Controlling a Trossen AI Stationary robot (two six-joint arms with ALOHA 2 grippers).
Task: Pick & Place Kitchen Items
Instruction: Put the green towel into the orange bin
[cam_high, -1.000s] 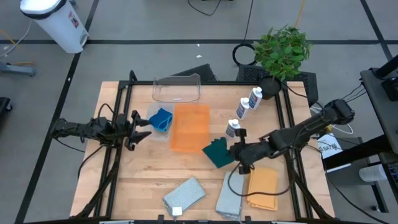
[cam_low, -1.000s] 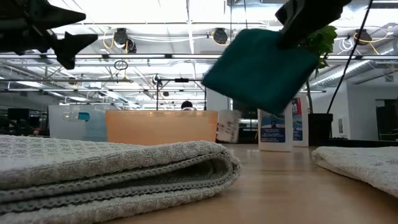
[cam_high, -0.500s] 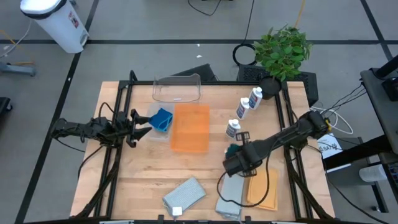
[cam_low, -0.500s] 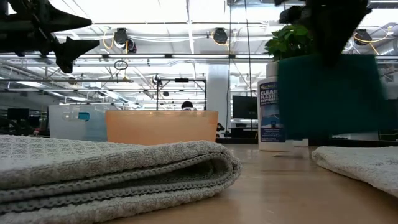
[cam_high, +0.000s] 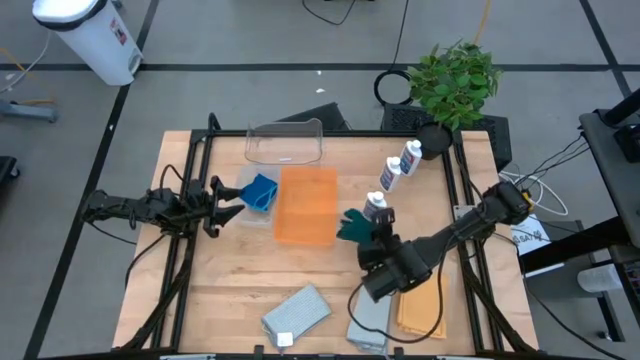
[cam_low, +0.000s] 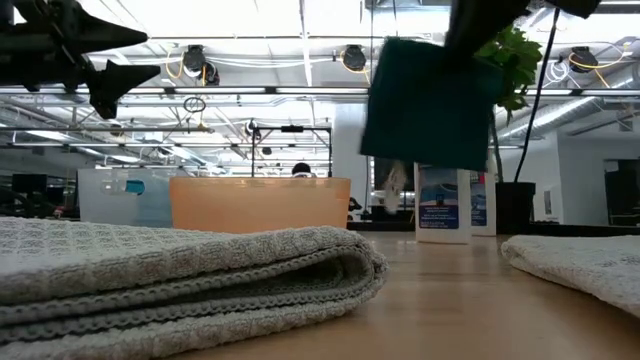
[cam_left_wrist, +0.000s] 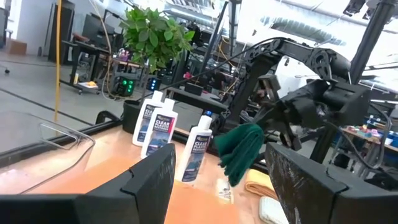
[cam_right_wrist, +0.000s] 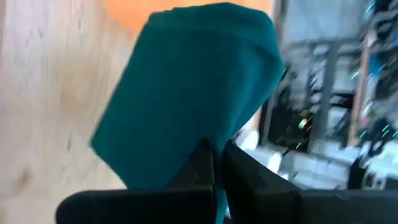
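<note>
Pinched at one edge by the right gripper (cam_high: 368, 232), the dark green pad (cam_high: 352, 225) hangs limp and light above the table, just right of the orange tub (cam_high: 306, 204) and beside the nearest bottle (cam_high: 375, 206), while the left gripper (cam_high: 228, 205) waits spread at left.

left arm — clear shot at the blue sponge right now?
Probably yes. The left gripper hangs open well above the blue sponge, nothing between them. The right gripper, shut on the dark green pad, is just past the orange tub.
</note>
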